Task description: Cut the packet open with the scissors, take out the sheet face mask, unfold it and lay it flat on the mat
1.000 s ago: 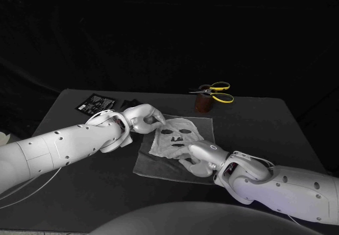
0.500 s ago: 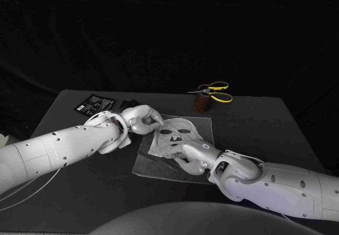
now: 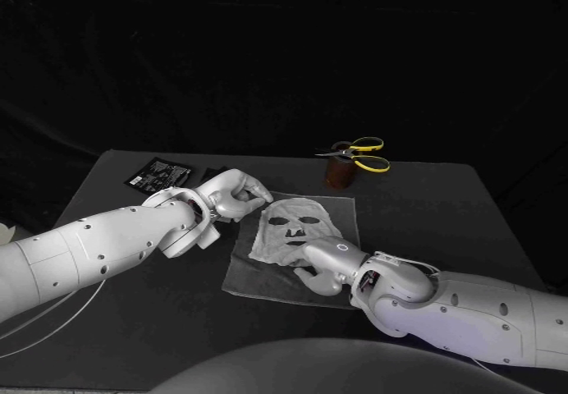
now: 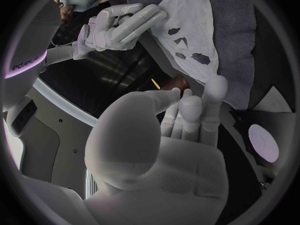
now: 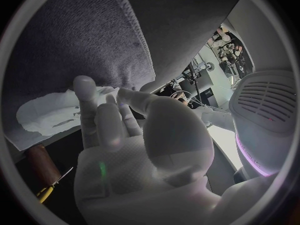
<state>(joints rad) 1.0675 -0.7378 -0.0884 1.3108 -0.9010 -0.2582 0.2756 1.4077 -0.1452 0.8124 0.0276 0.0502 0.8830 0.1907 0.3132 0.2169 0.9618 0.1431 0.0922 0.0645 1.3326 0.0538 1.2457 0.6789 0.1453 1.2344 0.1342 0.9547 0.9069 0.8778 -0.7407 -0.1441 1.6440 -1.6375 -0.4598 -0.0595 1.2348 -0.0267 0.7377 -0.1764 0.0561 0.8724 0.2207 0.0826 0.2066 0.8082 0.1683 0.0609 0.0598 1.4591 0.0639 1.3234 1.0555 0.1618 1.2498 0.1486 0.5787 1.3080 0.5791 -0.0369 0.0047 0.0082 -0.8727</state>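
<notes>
Obs: mask point(image 3: 296, 228) lies flat, face holes up, on mat point(image 3: 263, 283), table centre. L hand point(image 3: 233, 195) just left of mask's far-left corner, fingers curled in, nothing held. R hand point(image 3: 322, 264) at mask's near edge, fingers straight, tips on sheet, no grip. scissors point(image 3: 362, 154) far right on brown holder point(image 3: 341, 175); packet point(image 3: 160, 172) far left.

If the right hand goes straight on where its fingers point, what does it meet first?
Probably the face mask: the right hand sits at its near edge, fingers aimed across it; depth is unclear.

Brown pot point(image 3: 341, 175) just beyond mat point(image 3: 263, 283)
</notes>
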